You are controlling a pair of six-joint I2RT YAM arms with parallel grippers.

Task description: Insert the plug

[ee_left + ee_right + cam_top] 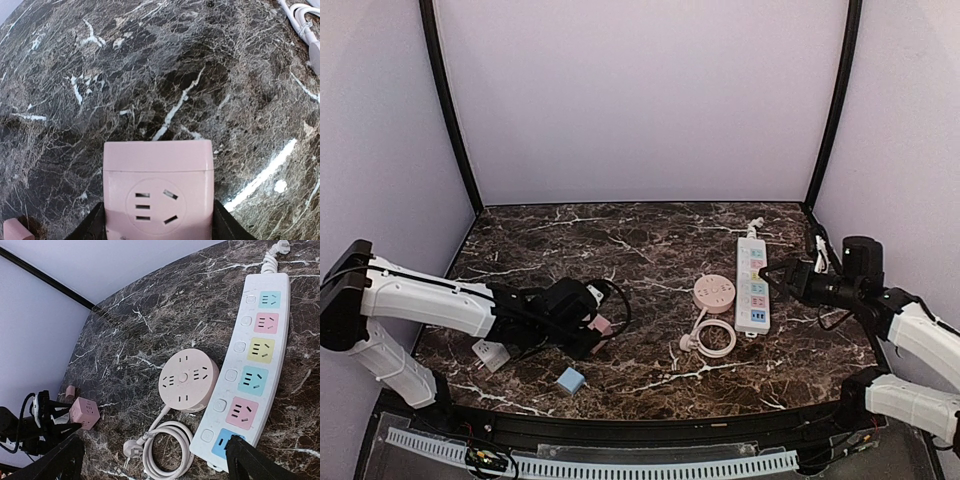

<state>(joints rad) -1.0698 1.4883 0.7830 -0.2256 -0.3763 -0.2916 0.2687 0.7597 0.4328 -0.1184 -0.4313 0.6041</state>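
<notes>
1. Firstly, the left gripper [159, 226] is clenched on the pink cube-shaped socket adapter [157, 170]. One black finger [92, 227] presses each flank, and the adapter's socket face is turned toward the wrist camera.
2. Ahead of this gripper, past the adapter, spreads the dark marble tabletop [150, 75]. Whether the adapter rests on it cannot be told.
3. A small pink block [17, 231] lies just outside the left-hand finger.
4. A light blue cube [570, 380] sits near this gripper, on its base-ward side. A small white adapter [490, 353] lies behind it, under the forearm.
5. The right gripper [155, 445] is released, jaws spread wide, with nothing between them.
6. Just ahead of its fingers lies the long white power strip with coloured sockets [250, 355].
7. Beyond the strip from this gripper sits the round pink socket hub [188, 380]. Its white coiled cord [167, 452] ends in a white plug [131, 450].
</notes>
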